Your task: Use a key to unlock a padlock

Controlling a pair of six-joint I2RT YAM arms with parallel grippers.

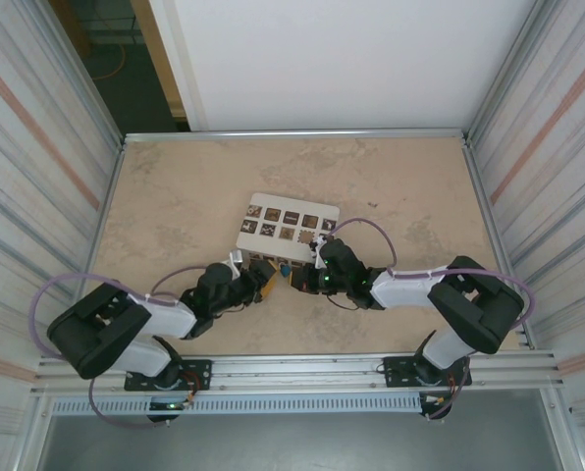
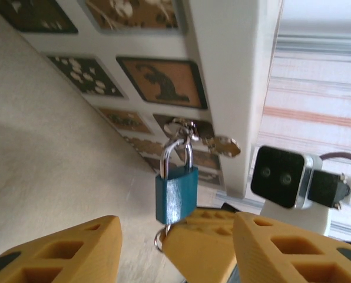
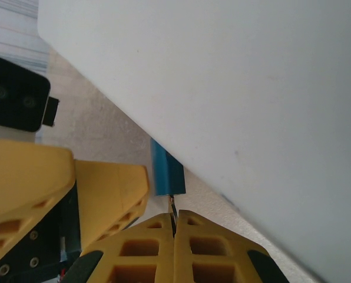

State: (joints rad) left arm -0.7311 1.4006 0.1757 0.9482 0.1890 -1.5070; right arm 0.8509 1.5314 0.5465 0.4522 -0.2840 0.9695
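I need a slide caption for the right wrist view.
Shut right claw holds the key against the blue padlock, beside the white box.

The tabletop (image 1: 175,196) is a beige, marbled surface with metal rails along its edges and ribbed walls at left and right. A white box (image 1: 287,228) with dark patterned squares lies flat on it near the middle, slightly askew. A blue padlock (image 1: 286,269) is just beside the box's near side; whether it rests on the tabletop is unclear.
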